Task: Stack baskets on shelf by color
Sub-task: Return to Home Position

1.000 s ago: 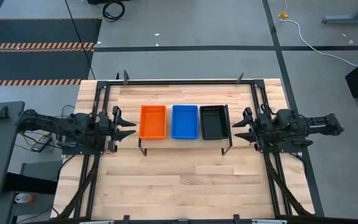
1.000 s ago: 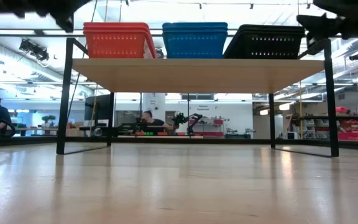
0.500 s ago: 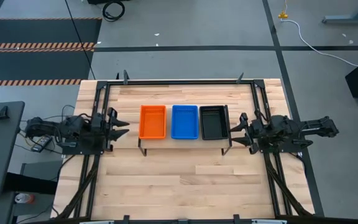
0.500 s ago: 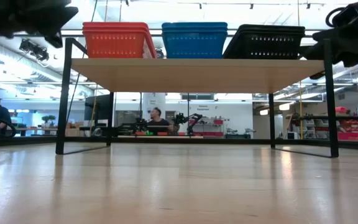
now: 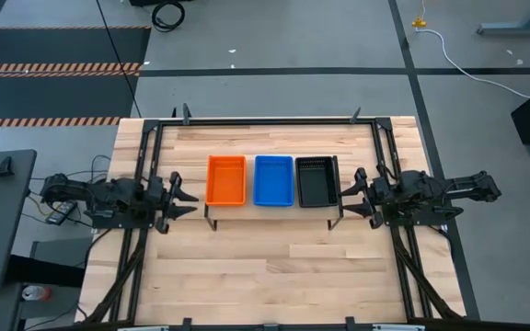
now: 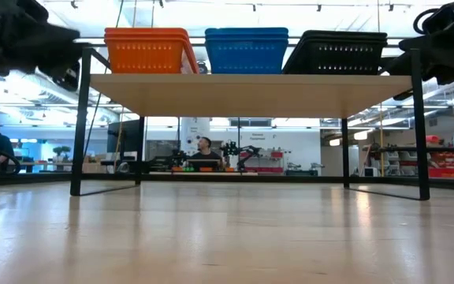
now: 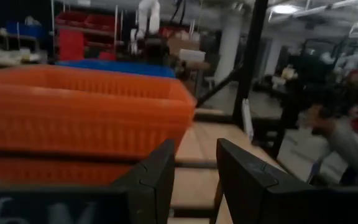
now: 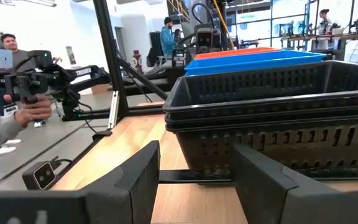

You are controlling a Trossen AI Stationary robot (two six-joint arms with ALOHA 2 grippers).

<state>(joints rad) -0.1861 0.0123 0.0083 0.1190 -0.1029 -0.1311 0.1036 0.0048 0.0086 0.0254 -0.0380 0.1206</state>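
Left wrist view: that arm's fingers are spread with nothing between them. Same deal in the right wrist view, fingers apart and empty. From above, the left gripper sits just off the orange end of the row and the right gripper just off the black end. Orange baskets, blue baskets and black baskets sit side by side on the shelf, on the table.
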